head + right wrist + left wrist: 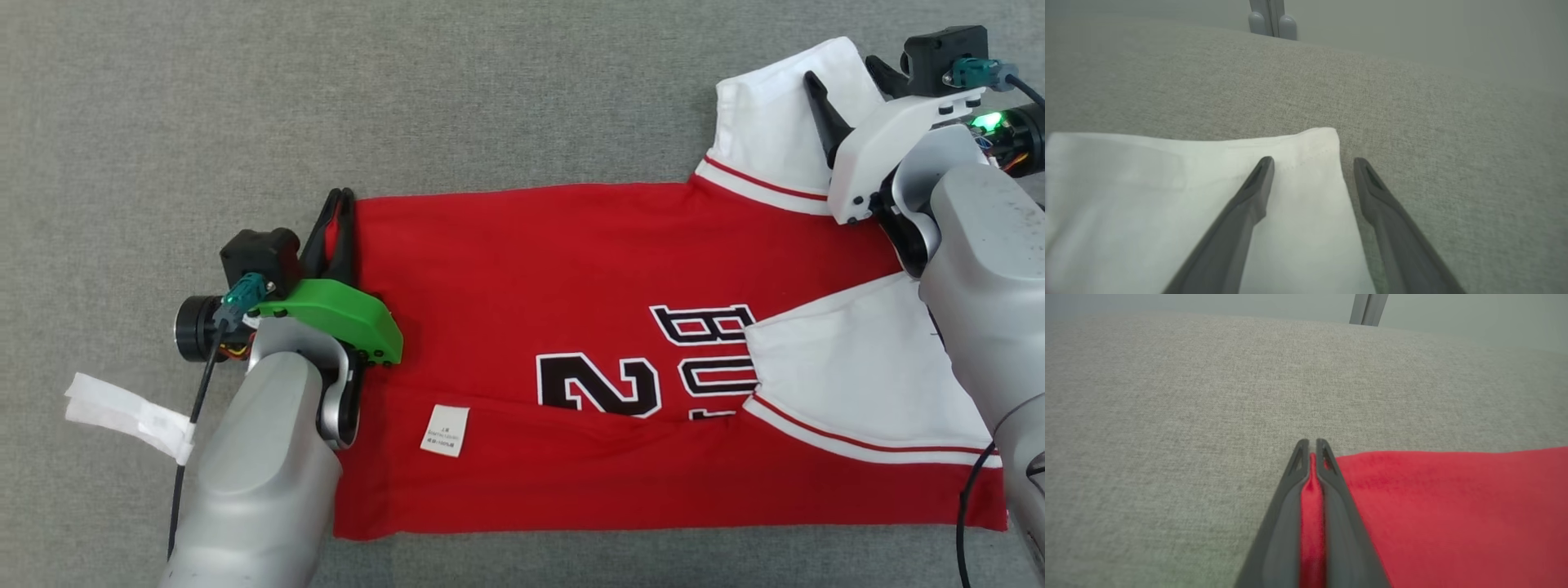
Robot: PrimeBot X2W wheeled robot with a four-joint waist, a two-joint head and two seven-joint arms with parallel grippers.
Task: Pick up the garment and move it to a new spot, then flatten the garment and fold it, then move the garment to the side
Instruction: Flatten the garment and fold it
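- The left gripper sits at the far corner of the garment's left edge, fingers pressed together and pinching a ridge of red cloth. The left wrist view shows that ridge standing between the two dark fingers of the left gripper.
- Just left of that arm, a white strip lies on the grey surface.
- The garment – a red jersey – lies flat and sideways on the surface, hem to the left and sleeves to the right.
- A small white label shows near the hem.
- Right of it come the black, white-outlined number 2 and the letters; a fold of red cloth overlaps their lower edge.
- The near white sleeve is folded in over the chest and covers part of the letters.
- The far white sleeve points away from the robot, with stripe trim at its seam.
- The right gripper is at that far sleeve with its fingers spread and the sleeve's edge loose between them.
- In the right wrist view the right gripper straddles the sleeve's side edge – one finger over the white cloth, the other over bare surface.
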